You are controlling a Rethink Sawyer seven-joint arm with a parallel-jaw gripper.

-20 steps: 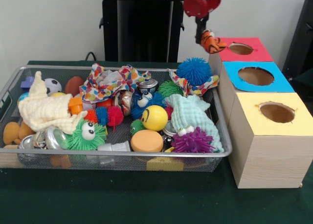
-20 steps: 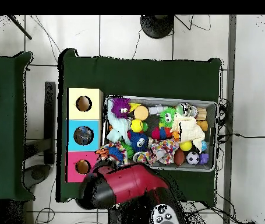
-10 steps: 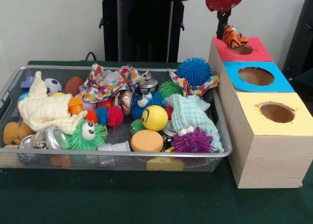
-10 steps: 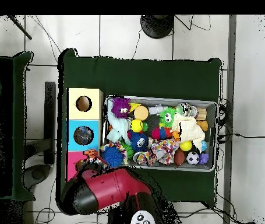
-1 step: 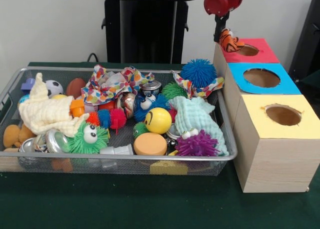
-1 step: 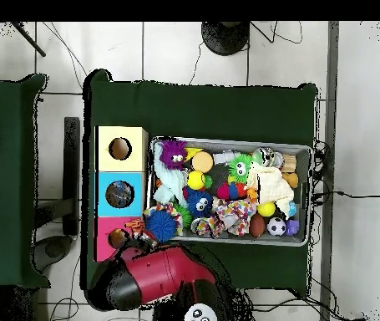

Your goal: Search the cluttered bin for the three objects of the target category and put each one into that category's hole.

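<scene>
Three wooden boxes stand in a row at the right of the front view, each with a round hole in a coloured top: the yellow box (image 5: 278, 139) nearest, the blue box (image 5: 260, 79) behind it, the red box (image 5: 247, 50) farthest. The arm comes down at the top, and its claw (image 5: 223, 35) is closed on an orange striped tiger toy (image 5: 230, 40), which hangs at the left edge of the red box, just beside that box's hole. Left of the boxes a wire mesh bin (image 5: 15, 84) sits on the green table (image 5: 150, 204), packed with toys. A blue spiky ball (image 5: 198, 72) rests at its far right corner, a yellow smiley ball (image 5: 158, 120) lies near the middle, a purple spiky ball with eyes (image 5: 198, 144) sits near the front right, and a green fuzzy toy with big eyes (image 5: 86, 138) lies toward the front left. A cream cloth (image 5: 44, 111) is heaped at the left end.

Seen from overhead, the boxes run along the left of the bin (image 6: 303, 150), red box (image 6: 103, 238) lowest. The red arm (image 6: 155, 274) reaches up from the bottom, and the tiger toy (image 6: 134, 226) sits at the red box's right edge, close to the blue spiky ball (image 6: 163, 224). The claw itself is hidden under the arm here.
</scene>
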